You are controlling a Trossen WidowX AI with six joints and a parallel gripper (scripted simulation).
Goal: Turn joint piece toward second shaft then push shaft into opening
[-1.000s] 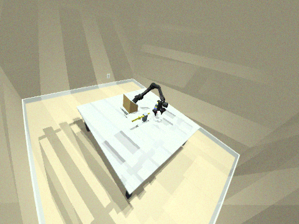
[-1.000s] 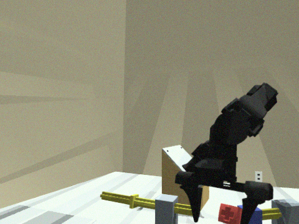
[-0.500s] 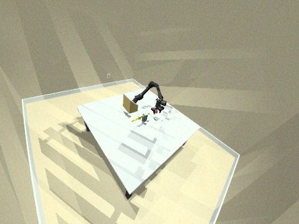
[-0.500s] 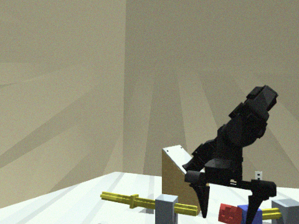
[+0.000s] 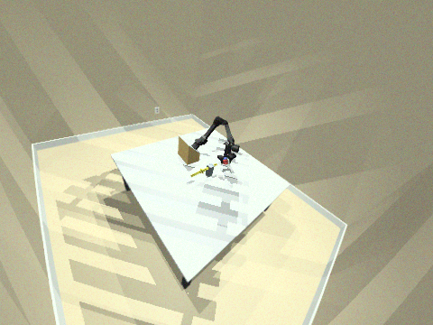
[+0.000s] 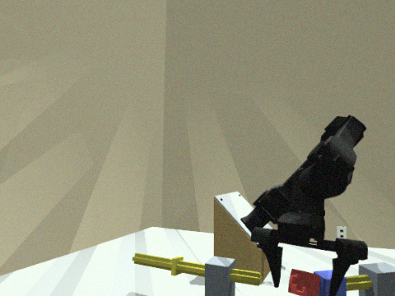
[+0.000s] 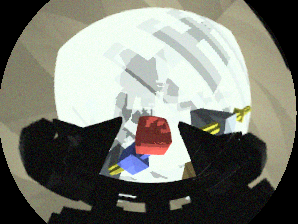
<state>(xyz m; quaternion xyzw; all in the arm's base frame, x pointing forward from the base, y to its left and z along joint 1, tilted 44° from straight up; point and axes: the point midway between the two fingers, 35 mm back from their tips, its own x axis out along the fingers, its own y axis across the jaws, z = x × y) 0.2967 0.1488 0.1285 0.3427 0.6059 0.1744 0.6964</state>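
My gripper (image 6: 305, 289) (image 7: 150, 121) (image 5: 226, 157) is open, and its two black fingers stand down on either side of the red square joint piece (image 6: 304, 282) (image 7: 154, 136) without touching it. The red piece hangs on a blue hinge part (image 6: 327, 279) (image 7: 135, 163), which sits on a short yellow shaft (image 6: 357, 283) fixed in a grey block (image 6: 380, 276). The long yellow second shaft (image 6: 185, 266) (image 5: 199, 171), with a collar on it, runs through another grey block (image 6: 220, 275) (image 5: 209, 171). Its tip stops short of the red piece.
A brown wedge-shaped box (image 6: 230, 242) (image 5: 188, 151) with a white sloped face stands just behind the shafts and close to my right finger. Everything sits on a white table (image 5: 203, 217), inside a low walled floor area (image 5: 40, 190).
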